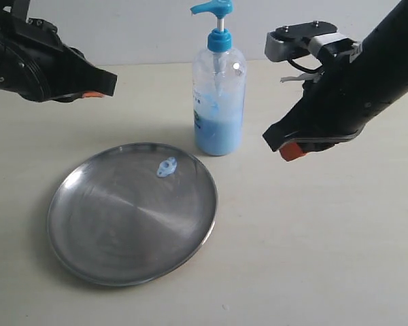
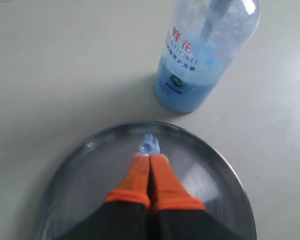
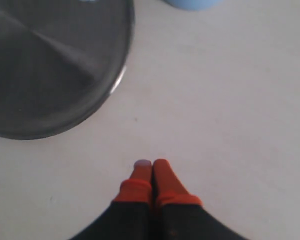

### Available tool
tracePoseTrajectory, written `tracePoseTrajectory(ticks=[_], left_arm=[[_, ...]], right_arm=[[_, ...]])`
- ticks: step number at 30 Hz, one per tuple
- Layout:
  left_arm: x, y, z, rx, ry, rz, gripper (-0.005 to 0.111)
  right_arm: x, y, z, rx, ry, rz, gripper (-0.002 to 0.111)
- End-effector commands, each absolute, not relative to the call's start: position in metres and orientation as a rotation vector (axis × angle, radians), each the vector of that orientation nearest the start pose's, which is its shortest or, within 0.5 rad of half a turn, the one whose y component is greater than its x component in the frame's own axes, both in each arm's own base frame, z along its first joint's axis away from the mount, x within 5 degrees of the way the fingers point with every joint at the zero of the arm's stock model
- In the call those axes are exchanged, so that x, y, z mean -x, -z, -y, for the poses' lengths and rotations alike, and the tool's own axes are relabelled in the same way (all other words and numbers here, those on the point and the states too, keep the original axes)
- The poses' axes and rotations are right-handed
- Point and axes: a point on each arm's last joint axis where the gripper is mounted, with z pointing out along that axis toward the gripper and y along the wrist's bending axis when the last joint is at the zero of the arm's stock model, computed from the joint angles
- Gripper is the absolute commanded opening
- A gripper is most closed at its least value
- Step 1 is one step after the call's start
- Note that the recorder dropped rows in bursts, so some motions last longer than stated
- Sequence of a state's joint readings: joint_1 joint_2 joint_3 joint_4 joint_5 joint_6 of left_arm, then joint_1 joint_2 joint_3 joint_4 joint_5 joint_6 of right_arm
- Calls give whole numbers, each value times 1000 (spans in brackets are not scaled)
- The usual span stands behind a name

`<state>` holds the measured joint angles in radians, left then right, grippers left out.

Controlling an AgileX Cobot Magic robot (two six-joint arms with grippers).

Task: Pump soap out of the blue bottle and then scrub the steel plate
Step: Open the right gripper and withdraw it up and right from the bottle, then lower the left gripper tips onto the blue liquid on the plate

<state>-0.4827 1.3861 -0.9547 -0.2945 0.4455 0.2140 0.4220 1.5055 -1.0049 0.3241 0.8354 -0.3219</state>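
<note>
Notably, pale-blue soap (image 1: 166, 167) dots the steel plate (image 1: 122, 231); both end effectors (image 2: 149, 157) (image 3: 151, 164) pinched together.

Soft, even light with faint shadows; the steel plate (image 1: 122, 231) gleams, right wrist view slightly blurred

Right gripper (image 3: 151, 169) is pointing down at bare table (image 3: 230, 100), its orange fingers (image 3: 163, 175) pressing flat against each other along their length. Steel plate (image 3: 50, 70) is sitting ahead and off to one side, well apart from the tips, its rim catching a bright streak. Blue bottle (image 3: 191, 3) is barely showing beyond the plate (just a sliver of its pale blue base, the rest cut off by the frame).
</note>
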Motion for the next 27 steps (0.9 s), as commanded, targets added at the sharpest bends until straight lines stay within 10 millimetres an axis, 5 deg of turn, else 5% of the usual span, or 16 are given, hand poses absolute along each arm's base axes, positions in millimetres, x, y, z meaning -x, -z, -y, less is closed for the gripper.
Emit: tracePoseTrajectory(ticks=[1,27], left_arm=[[-251,-271,146,-620,387,-2310,0],[-232,-235,150,-541,571,-2622,0]], right_arm=[[-241,-252,-134,849,-427,-2597,0],[-170,-296,-90,664,-318,-2057,0]])
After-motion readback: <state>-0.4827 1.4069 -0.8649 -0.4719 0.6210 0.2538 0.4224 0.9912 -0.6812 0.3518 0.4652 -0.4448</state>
